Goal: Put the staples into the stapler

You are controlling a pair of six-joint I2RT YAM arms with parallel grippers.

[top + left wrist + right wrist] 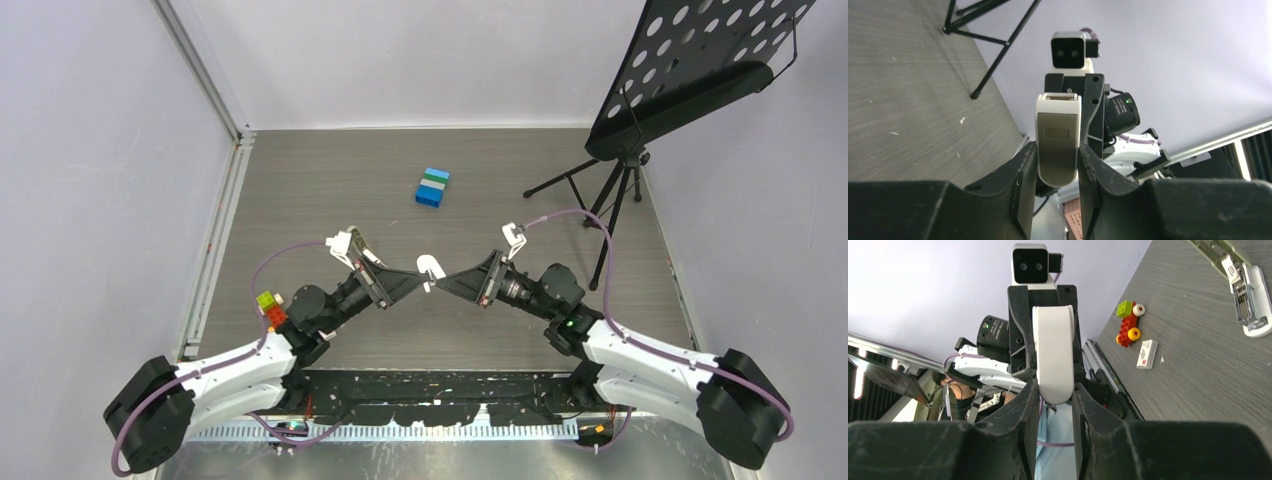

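Left gripper is clamped, jaws partly closed, on one end of the stapler. Its fingers press the two long sides, and the olive-beige top faces its own camera. Right gripper is closed about as far on the same end from the opposite face, fingers against the edges of the white underside (they look to be touching, though I cannot judge how firmly). Between the two, the stapler hangs in the air over the middle of the table, clear of the surface.

I would expect the stapler to feel light and rigid, with a smooth plastic shell that could slip under a loose pinch. It is probably hinged, so one gripper should keep the white base by its sides while the other takes only the top, leaving it free to swing up.

The staples, a small flat white box with a red mark, lie on the table just beside the toy bricks, well apart from both grippers. The box is likely featherlight and easy to crush (its strip probably snaps easily), so a gentle pinch across its long edges would suit.
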